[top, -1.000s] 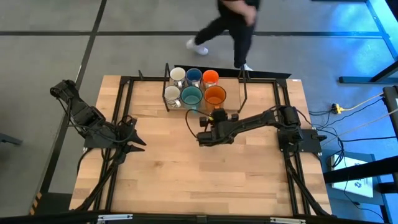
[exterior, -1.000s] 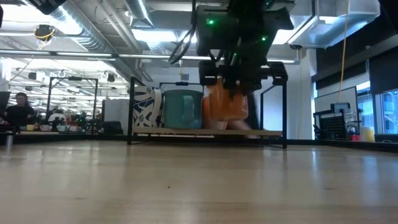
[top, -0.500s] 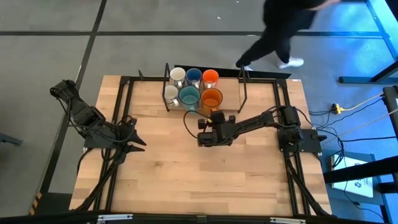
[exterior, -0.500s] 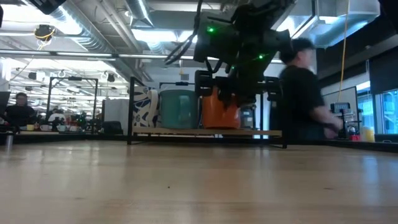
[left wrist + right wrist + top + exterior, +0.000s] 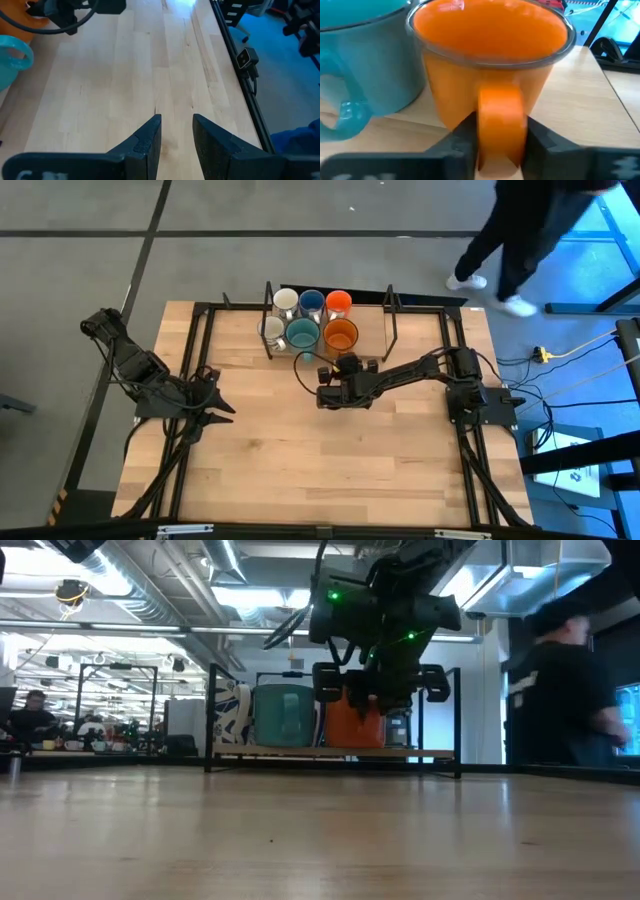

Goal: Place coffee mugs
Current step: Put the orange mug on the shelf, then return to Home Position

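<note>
Six coffee mugs [image 5: 310, 320] sit in two rows in a black wire rack [image 5: 268, 320] at the wooden table's [image 5: 300, 470] far edge. From above we see all six; our right wrist view alone shows the right gripper [image 5: 500, 137] opening around the front orange mug's [image 5: 490, 60] handle, beside the teal mug [image 5: 365, 60]. A person [image 5: 530, 230] walks beyond the table. The left gripper [image 5: 176, 131] waits at the left side, fingers parted, holding nothing.

An orange mug [image 5: 356, 723] sits beside a teal mug [image 5: 286, 716] behind the claw [image 5: 378, 698].
</note>
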Motion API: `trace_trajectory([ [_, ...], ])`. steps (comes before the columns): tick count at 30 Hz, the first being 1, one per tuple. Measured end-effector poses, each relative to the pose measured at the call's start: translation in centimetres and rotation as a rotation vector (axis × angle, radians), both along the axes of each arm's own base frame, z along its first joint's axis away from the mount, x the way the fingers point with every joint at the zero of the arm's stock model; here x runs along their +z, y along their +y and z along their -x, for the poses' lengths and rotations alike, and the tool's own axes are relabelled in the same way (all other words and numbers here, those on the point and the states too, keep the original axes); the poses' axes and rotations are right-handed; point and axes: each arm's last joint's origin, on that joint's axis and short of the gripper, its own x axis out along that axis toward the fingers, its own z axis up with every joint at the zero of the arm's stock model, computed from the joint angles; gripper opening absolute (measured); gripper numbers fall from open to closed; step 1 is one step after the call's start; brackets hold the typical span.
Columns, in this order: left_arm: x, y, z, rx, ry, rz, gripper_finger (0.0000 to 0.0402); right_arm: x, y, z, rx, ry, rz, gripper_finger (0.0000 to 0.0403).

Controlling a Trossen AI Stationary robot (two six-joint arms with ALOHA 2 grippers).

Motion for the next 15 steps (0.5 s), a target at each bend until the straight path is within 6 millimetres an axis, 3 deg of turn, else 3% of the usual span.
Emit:
trace_trajectory([
  [7,0.01,0.01,0.0,0.0,0.0,0.0,0.0105,-0.14,-0.86,-0.02,-0.012,0.002,-0.057,0.0173],
  [15,0.0,0.0,0.0,0.0,0.0,0.001,0.0105,0.29,-0.23,-0.04,0.01,0.031,-0.09,0.0212],
])
